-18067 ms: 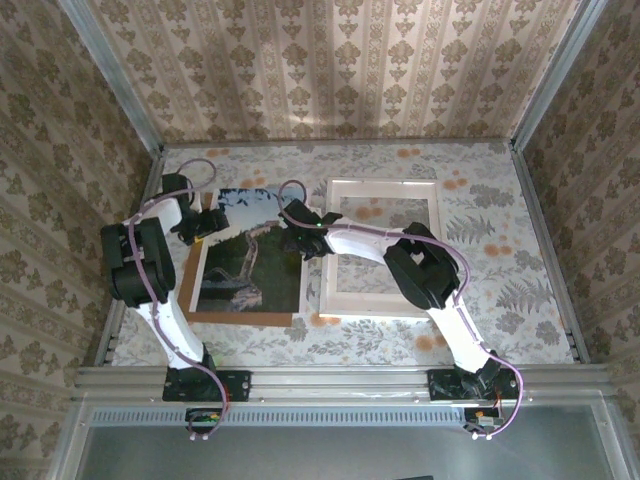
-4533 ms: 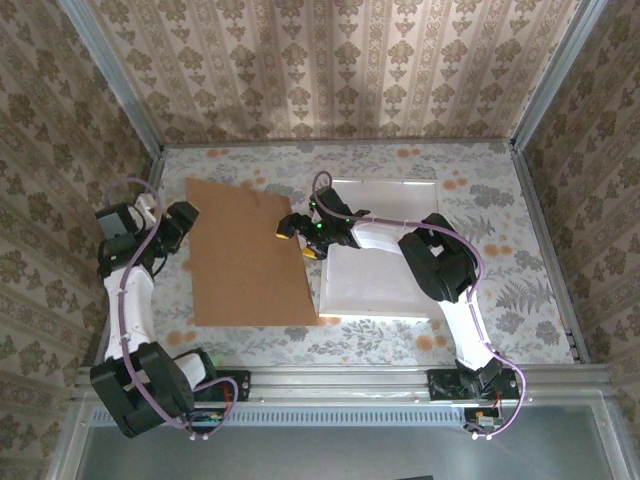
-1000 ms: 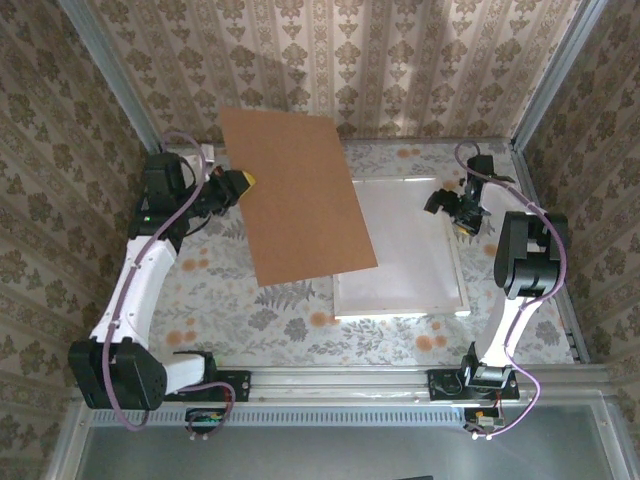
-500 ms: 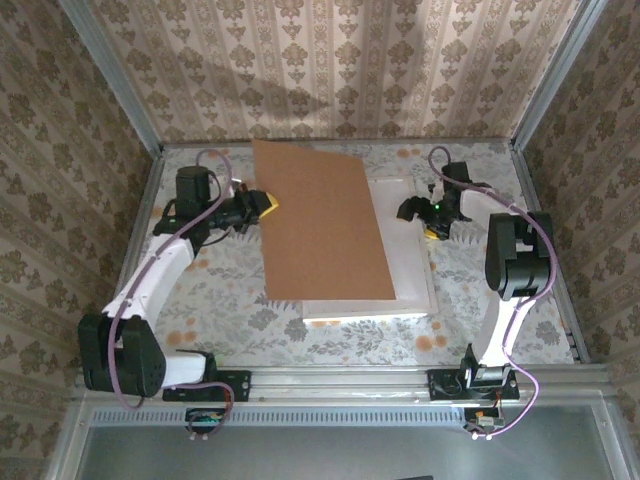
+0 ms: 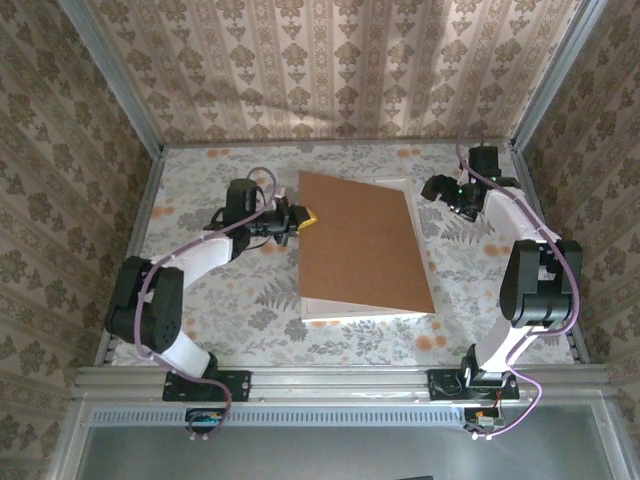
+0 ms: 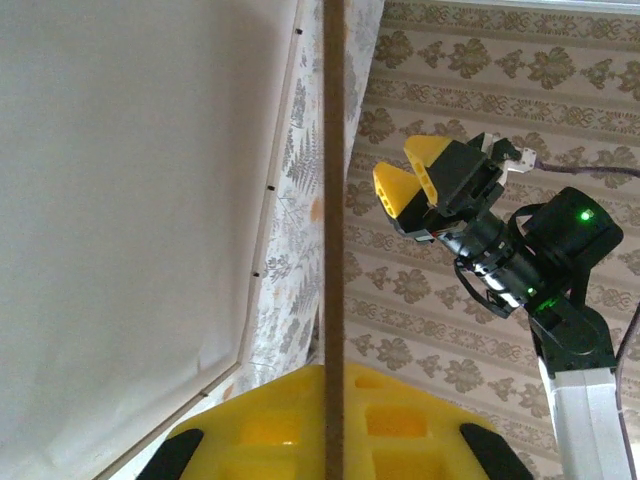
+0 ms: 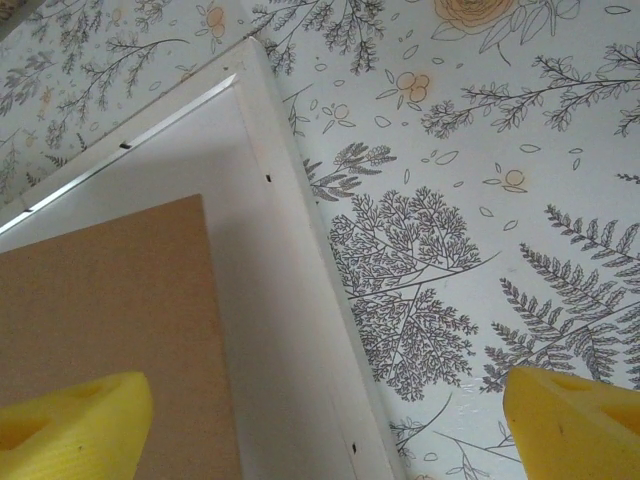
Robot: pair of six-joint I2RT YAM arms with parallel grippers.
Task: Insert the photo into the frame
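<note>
The left jaws are clamped on the left edge of the brown board, close to its far corner. From the left wrist, the board runs edge-on straight out from between the yellow pads. Right of these jaws, the board lies spread over the frame, covering most of it. A strip of the white rim shows along the near side and at the far right corner. The frame lies flat on the flowered table. Whether the board rests on it or hangs just above cannot be told.

The right jaws stand wide apart with nothing between them, hovering over the table just beyond the frame's far right corner. Between their yellow fingertips, the frame's rim runs slantwise, with the board's corner to its left and bare table to its right
</note>
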